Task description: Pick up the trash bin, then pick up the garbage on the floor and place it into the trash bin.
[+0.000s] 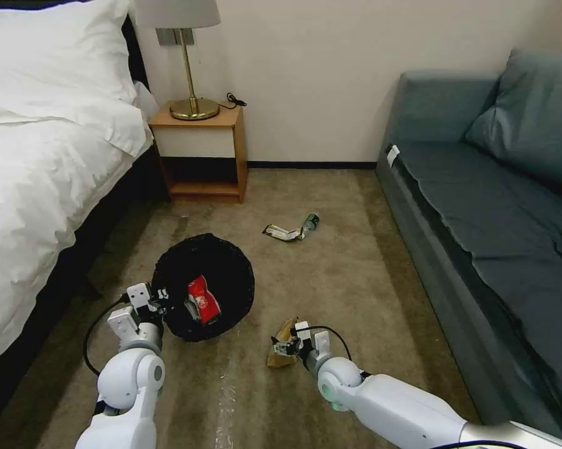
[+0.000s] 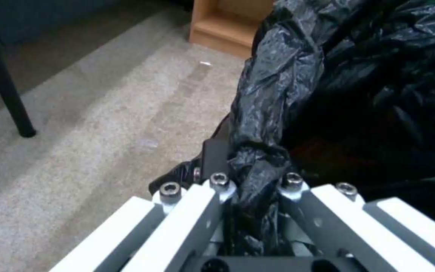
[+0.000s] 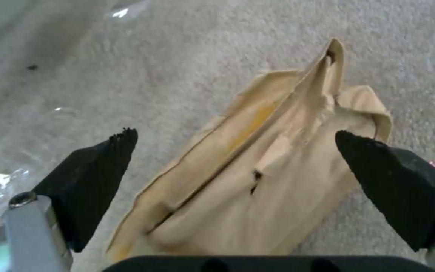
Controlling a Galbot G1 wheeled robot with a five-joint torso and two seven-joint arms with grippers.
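Observation:
My left gripper [image 1: 162, 298] is shut on the black-bag rim of the trash bin [image 1: 231, 262], which hangs tilted just above the floor [image 1: 349, 274]; the wrist view shows the bag [image 2: 278, 94] pinched between its fingers [image 2: 212, 155]. A red-and-white snack wrapper [image 1: 203, 299] lies inside the bin. My right gripper [image 1: 284, 346] stands open low over a crumpled brown paper bag [image 3: 258, 166] on the carpet, its black fingertips [image 3: 102, 162] on either side of it. Farther off lie a flat dark-and-gold wrapper [image 1: 281, 232] and a small green-labelled bottle [image 1: 310, 221].
A white bed [image 1: 38, 162] runs along the left and a grey-blue sofa [image 1: 480, 206] along the right. A wooden nightstand [image 1: 200, 153] with a brass lamp [image 1: 190, 62] stands against the back wall. A shiny tape strip [image 1: 225, 399] lies on the carpet between my arms.

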